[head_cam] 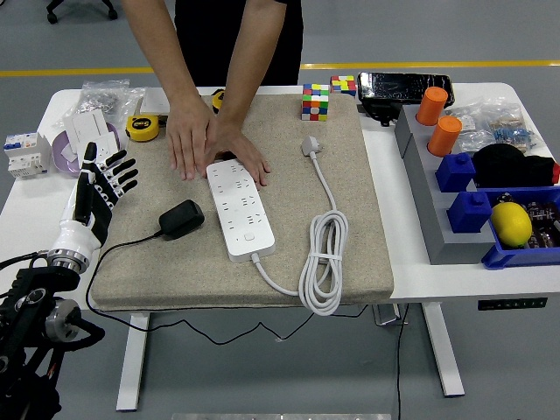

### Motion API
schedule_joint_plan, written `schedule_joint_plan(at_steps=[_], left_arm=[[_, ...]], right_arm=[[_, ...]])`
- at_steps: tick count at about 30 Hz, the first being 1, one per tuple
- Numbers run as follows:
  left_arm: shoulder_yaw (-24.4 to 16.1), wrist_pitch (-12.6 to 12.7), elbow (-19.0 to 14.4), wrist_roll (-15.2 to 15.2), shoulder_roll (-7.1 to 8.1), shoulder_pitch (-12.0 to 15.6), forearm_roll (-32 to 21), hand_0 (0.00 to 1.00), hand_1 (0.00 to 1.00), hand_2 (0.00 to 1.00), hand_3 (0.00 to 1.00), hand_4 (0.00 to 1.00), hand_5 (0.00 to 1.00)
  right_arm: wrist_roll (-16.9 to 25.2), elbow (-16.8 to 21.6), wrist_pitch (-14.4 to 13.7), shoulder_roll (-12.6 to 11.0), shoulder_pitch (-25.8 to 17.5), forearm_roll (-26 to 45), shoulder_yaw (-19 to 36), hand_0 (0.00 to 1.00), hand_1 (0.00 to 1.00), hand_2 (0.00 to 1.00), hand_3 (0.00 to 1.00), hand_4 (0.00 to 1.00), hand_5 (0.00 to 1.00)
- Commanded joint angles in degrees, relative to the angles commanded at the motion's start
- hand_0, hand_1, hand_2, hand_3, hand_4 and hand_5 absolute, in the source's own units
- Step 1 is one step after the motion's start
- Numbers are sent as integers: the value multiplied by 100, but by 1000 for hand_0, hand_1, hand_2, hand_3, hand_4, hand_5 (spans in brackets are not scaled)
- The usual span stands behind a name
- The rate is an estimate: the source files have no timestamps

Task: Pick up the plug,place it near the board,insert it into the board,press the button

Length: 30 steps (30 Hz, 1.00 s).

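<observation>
A black plug adapter (181,219) with a thin black cord lies on the beige mat (359,201), left of the white power strip (239,209). My left hand (99,190) hovers over the mat's left edge, fingers spread, holding nothing, well left of the plug. A person at the far side rests one hand (190,138) flat on the mat above the plug and the other hand (243,156) at the strip's far end. My right arm is out of view.
The strip's white cable (322,262) lies coiled at its right, its plug (311,145) near the mat's top. Rubik's cubes (315,101), a yellow tape measure (143,128) and white parts (87,136) sit at the back. Grey and blue bins (490,210) with a lemon stand at right.
</observation>
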Motion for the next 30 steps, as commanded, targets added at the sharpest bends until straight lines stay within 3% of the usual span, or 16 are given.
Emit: schedule_joint_plan(at_steps=[30], left_arm=[[68,11,37,-25,16,-49,-9,765,780,772,780,998,998]], right_arm=[[4,0,-4,-15,26,29,5,825,750,747,787,998,928]])
